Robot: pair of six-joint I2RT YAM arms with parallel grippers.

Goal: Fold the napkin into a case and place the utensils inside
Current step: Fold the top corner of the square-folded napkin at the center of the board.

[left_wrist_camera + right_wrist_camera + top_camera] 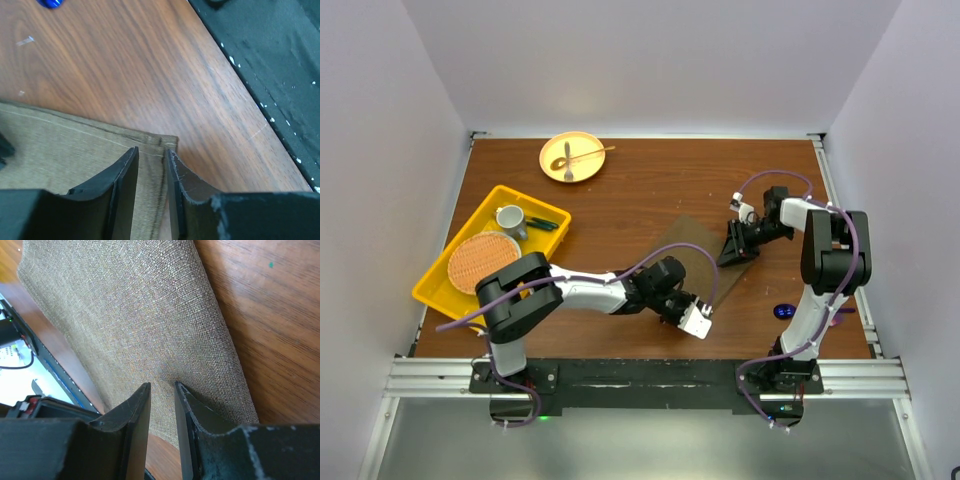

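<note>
Left gripper point(151, 150): nearest me, down at the near corner of the napkin point(695, 262), close to the front edge of the table point(620, 200). Its jaws stand a narrow slit apart astride the cloth's hemmed edge. I cannot tell whether they actually pinch it.
Blue spoon point(786, 311): on bare wood to the right of the napkin, apart from the cloth, by the right arm's lower link.
Napkin: mid-table, a slanted olive-brown patch stretched between the two grippers, its right side curling up off the wood.
Right gripper point(162, 385): at the napkin's far right edge, jaws part open over the cloth, which rises into the thin gap between them.
Yellow tray point(435, 285): off to the left, well apart from the napkin, holding a round woven mat point(480, 262) and a cup point(510, 218).
Yellow plate point(552, 150): farthest back, with a pale utensil point(582, 155) lying across it, well apart from both grippers.
</note>
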